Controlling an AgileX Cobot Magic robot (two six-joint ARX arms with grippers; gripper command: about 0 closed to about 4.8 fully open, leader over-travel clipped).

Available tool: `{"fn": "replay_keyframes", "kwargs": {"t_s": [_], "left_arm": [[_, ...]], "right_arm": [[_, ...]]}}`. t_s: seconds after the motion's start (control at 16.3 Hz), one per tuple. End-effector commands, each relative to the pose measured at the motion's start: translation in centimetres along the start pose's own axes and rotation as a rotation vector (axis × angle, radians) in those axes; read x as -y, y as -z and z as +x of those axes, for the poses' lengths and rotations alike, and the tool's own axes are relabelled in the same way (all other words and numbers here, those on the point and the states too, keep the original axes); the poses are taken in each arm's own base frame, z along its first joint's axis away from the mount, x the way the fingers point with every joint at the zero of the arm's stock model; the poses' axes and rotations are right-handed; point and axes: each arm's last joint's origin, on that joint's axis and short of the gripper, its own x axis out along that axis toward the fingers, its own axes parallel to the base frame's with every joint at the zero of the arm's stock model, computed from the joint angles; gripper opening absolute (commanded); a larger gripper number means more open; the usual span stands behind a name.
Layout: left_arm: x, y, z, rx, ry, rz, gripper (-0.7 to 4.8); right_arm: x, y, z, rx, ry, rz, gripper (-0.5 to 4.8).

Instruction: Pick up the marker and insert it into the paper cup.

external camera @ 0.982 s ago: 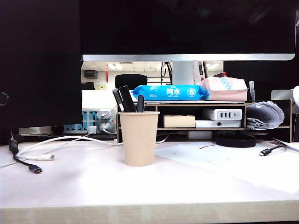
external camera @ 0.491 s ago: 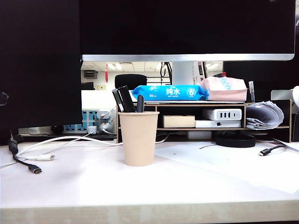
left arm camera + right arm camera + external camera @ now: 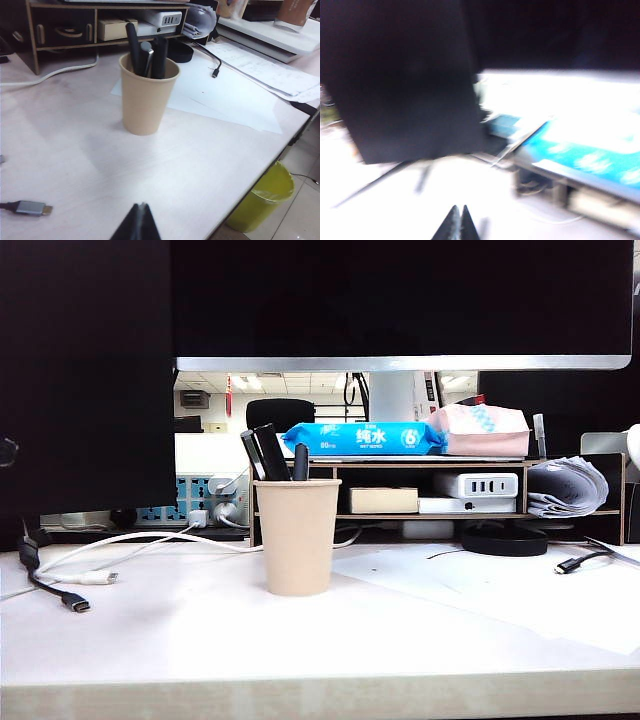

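Exterior view shows the paper cup point(image 3: 297, 536) upright mid-table, the marker point(image 3: 270, 451) standing inside among 2 pens. Left pincer point(image 3: 140, 222) hangs together over the table's near edge (holding nothing); right pincer point(image 3: 457, 224) together, its view blurred.

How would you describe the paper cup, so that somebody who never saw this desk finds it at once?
Start at the white desk under the big dark monitor. In front of the wooden shelf, left of the middle, stands a plain beige paper cup with dark pens sticking out. It is the only beige cup standing on the desk.
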Motion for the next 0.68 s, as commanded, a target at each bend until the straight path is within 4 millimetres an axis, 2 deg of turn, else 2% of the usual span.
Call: {"fn": "replay_keyframes", "kwargs": {"t_s": [0.06,0.25,0.43,0.55,0.68], "left_arm": [[0.0,-0.1,0.0,0.006,0.003,0.004,-0.05],[0.0,-0.1,0.0,0.005,0.005,0.003,-0.05],[0.0,-0.1,0.0,0.006,0.005,0.003,-0.05],[0.0,-0.1,0.0,0.005,0.005,0.004,-0.05],[0.0,-0.1,0.0,0.005,0.005,0.004,-0.05]], "right_arm": [[0.1,0.2,-1.9,-0.105,0.183,-0.234,-0.05],[1.3,1.1,-4.8,-0.118,0.325,-0.234,-0.05],[2.8,5.1,-9.3,0.043,0.523,-0.144,-0.05],[3.0,8.0,-11.0,0.092,0.575,-0.142,-0.05],[3.0,10.0,-11.7,0.104,0.597,-0.140,-0.05]]}}
